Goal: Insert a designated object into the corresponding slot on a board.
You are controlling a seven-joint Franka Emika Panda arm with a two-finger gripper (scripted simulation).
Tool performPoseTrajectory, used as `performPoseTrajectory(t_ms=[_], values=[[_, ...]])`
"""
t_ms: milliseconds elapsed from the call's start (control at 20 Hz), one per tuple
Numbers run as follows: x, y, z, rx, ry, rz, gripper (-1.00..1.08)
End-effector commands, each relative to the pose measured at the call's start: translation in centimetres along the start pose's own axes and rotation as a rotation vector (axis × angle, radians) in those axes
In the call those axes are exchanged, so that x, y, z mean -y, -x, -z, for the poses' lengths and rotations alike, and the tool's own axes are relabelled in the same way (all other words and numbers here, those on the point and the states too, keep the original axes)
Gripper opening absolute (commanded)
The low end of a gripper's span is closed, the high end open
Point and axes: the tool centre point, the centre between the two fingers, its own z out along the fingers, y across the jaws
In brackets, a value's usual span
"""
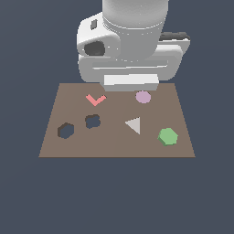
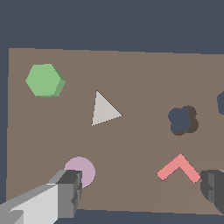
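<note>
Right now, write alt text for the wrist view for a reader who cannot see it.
A brown board seen from above holds a green hexagon, a grey triangle, a purple disc and a pink chevron, only the hexagon lying loose. A dark clover-shaped hole is cut into it. The open gripper hangs over the near edge, one finger partly covering the disc.

Green hex block (image 1: 167, 136) lying flat on the board (image 1: 114, 146), not yet in the slot (image 1: 66, 130).
Block sitting near the board's corner on the exterior view's right, untouched; dark six-sided slot sitting well apart toward the exterior view's left edge, showing empty; brown rectangular board lying flat.
</note>
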Motion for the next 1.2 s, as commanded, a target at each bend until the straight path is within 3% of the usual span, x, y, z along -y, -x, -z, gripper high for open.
performPoseTrajectory(t_ms=[0,550,1150], values=[[0.0,0.0,0.0,0.000,0.000,0.000,1.00],[1.8,-0.7,-1.3,-0.002,0.000,-0.052,1.00],[7.4,-3.8,-5.6,-0.010,0.001,-0.226,1.00]])
